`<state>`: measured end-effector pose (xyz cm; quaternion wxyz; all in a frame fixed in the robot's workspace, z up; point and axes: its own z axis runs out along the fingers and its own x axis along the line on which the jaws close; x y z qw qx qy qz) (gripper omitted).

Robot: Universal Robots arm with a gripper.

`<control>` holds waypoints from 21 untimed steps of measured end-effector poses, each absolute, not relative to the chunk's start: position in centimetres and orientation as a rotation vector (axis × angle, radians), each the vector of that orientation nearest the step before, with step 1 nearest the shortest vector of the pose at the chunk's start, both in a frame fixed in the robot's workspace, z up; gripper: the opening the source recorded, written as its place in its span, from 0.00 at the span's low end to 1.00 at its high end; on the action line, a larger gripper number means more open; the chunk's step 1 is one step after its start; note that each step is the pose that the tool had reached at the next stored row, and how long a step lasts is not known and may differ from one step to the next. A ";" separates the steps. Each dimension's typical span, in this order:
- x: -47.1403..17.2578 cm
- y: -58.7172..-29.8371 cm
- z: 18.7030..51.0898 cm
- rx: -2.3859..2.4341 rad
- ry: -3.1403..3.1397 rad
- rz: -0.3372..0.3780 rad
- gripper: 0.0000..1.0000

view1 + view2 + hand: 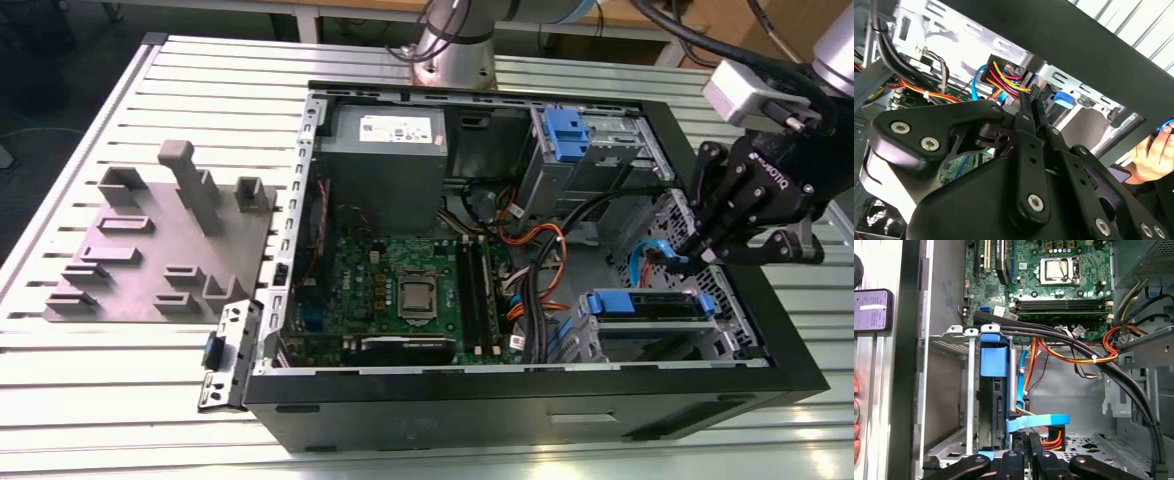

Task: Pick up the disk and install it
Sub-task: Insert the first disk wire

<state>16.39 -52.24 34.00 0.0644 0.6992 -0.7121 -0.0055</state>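
Robotics lab or workshop: a ribbed slotted aluminium counter [120,400] carries an open black desktop computer case [534,410] with its green motherboard [387,290] exposed, a grey moulded fixture plate with upright blocks [147,260] beside it, and a silver robot arm base [454,45] at the counter's far edge.

Everything sits on a pale grey slatted aluminium table [120,400], and the slats look brightest down around 5 o'clock in the exterior view. At 12 o'clock there's a wood-topped bench [360,6] with white legs. Dark floor [54,110] shows at about 10 o'clock.
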 end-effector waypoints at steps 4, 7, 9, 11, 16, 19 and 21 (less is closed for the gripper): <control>16.2 -53.0 34.0 2.116 -2.154 -0.007 0.16; 15.8 -53.2 34.0 2.121 -2.157 0.001 0.16; 15.5 -53.3 34.0 2.125 -2.160 0.009 0.16; 15.3 -53.6 33.9 2.128 -2.164 0.017 0.16; 14.7 -53.9 33.8 2.141 -2.171 0.038 0.16; 14.5 -54.0 33.8 2.151 -2.173 0.051 0.16; 14.3 -54.1 33.8 2.156 -2.173 0.057 0.16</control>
